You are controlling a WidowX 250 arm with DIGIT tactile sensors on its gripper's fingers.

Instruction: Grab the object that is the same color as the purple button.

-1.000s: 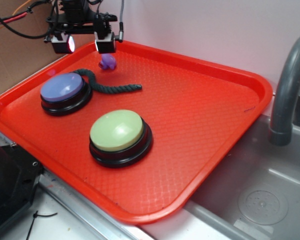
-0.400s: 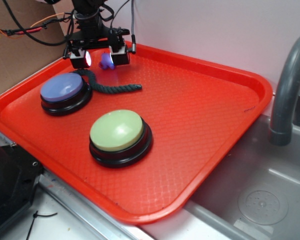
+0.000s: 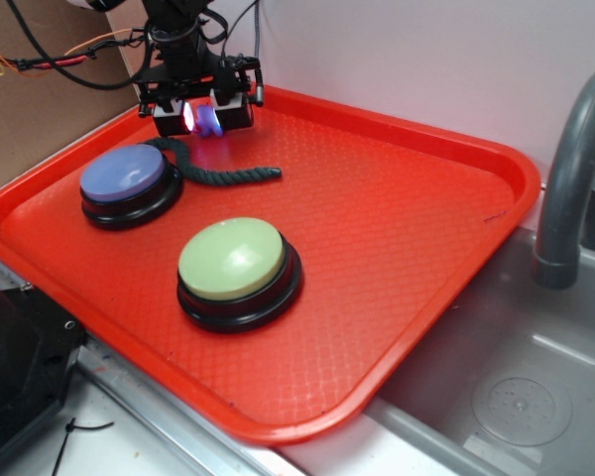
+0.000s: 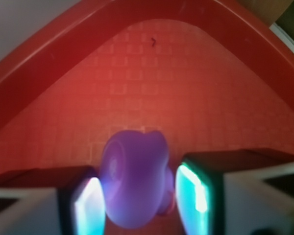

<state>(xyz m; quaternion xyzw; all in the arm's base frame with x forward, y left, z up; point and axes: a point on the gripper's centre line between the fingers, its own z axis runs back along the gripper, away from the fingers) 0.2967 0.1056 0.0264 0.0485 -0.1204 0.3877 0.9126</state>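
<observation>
The small purple lumpy object (image 3: 209, 119) lies on the red tray (image 3: 496, 213) near its far left corner. My gripper (image 3: 203, 117) is lowered over it, with one finger on each side. In the wrist view the object (image 4: 134, 178) fills the space between the lit pads: the left pad (image 4: 88, 205) touches it, and a thin gap shows before the right pad (image 4: 193, 196). My gripper (image 4: 137, 200) is still slightly open. The purple button (image 3: 124, 177), a blue-purple dome on a black base, stands just in front and to the left.
A dark green twisted rope (image 3: 223, 176) lies between the purple button and my gripper. A pale green button (image 3: 233, 260) stands mid-tray. The tray's raised rim and a white wall are just behind the gripper. A grey faucet (image 3: 570, 169) and a sink (image 3: 516, 397) are on the right.
My gripper has come down from above the tray and shifted right, so its fingers straddle the purple object. The fingers have narrowed around it. The object has not moved.
</observation>
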